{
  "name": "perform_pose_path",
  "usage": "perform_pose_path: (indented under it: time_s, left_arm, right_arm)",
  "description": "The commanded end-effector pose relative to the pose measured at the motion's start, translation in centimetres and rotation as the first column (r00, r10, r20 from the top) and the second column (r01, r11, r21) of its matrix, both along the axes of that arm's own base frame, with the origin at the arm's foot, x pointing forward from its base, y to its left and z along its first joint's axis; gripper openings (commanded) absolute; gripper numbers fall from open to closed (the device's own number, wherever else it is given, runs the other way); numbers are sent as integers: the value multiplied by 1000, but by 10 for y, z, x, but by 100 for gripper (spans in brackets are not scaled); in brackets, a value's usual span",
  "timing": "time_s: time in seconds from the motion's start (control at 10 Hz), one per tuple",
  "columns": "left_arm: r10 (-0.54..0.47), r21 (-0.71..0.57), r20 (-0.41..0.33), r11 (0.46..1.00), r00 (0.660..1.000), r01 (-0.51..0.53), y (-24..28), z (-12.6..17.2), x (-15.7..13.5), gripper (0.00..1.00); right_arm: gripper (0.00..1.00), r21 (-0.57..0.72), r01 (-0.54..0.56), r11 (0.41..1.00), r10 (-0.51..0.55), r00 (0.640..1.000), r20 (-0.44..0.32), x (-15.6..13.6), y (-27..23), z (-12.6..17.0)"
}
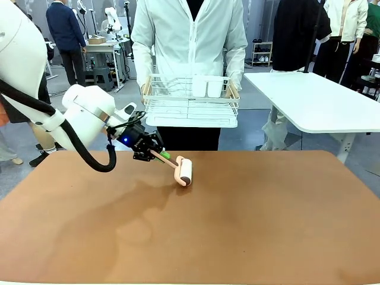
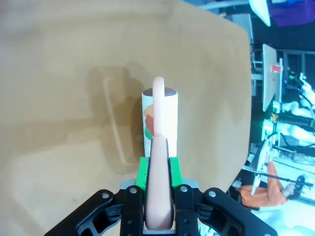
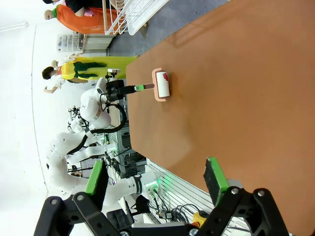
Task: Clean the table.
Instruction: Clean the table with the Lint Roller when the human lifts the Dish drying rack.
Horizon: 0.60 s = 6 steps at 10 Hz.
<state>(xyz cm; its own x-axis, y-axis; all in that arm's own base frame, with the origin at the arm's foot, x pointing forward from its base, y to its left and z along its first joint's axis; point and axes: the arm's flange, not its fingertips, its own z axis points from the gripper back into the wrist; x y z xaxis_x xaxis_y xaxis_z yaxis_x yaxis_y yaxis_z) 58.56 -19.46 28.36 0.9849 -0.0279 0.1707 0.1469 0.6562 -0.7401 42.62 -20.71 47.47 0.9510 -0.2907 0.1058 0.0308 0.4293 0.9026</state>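
The left gripper (image 1: 155,153) is clamped on the handle of a lint roller (image 1: 184,172), whose drum rests on the table (image 1: 249,225) near its far edge, left of centre. A tilted push could lift the drum and leave patches uncleaned. The right gripper (image 3: 155,179) stands wide apart, empty.

Left fingers (image 2: 141,173) clamped, right fingers (image 3: 215,176) spread wide

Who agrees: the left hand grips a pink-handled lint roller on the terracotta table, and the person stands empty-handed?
No: in the front view the person holds a white wire basket. The left hand does grip the pink-handled lint roller.
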Motion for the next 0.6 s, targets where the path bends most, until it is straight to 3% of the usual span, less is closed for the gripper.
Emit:
perform_pose_path:
  time_s: [0.0, 0.2, 0.5]
  left_arm:
    - [-54, -67, -1, 996, 999, 54, -6, 6, -1, 19]
    - [-52, -51, 81, 997, 995, 57, -8, 43, -8, 19]
    - [-39, 9, 88, 999, 995, 39, -15, 97, -22, 19]
  right_arm:
    - [100, 3, -2, 1000, 2, 1000, 7, -1, 1, 3]
    - [100, 3, -2, 1000, 2, 1000, 7, -1, 1, 3]
    - [100, 3, -2, 1000, 2, 1000, 7, -1, 1, 3]
